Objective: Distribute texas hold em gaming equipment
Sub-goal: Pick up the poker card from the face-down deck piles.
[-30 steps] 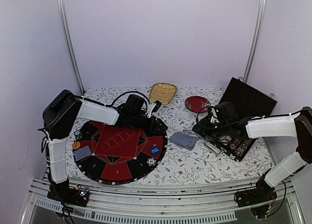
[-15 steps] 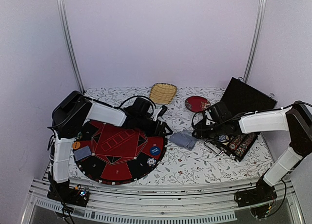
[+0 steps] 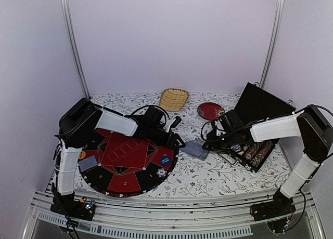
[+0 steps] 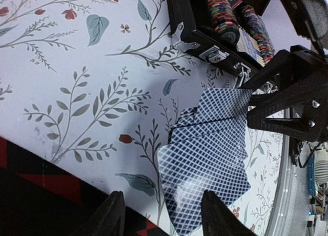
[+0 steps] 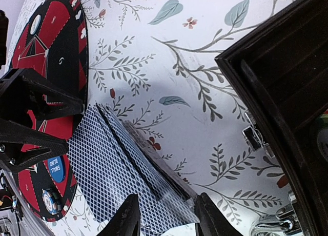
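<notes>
A fanned pile of blue-grey-backed cards (image 3: 196,148) lies on the floral cloth between the round poker mat (image 3: 130,158) and the open chip case (image 3: 250,153). My left gripper (image 3: 179,142) is open at the pile's left edge; in the left wrist view its jaws (image 4: 161,210) straddle the cards' (image 4: 210,154) near corner. My right gripper (image 3: 208,144) is open at the pile's right edge, its jaws (image 5: 166,210) over the cards (image 5: 118,169). On the mat lie a blue button (image 3: 165,160), a dark striped chip (image 3: 162,172), an orange chip (image 3: 81,155) and one card (image 3: 87,163).
The chip case stands with its lid (image 3: 263,106) raised at the right, with rows of chips (image 4: 225,20) inside. A dark-red plate (image 3: 210,110) and a straw basket (image 3: 174,98) sit at the back. The two grippers face each other closely across the cards.
My left gripper has moved right off the mat to the card pile. My right gripper has moved left from the chip case to the pile's other side.
</notes>
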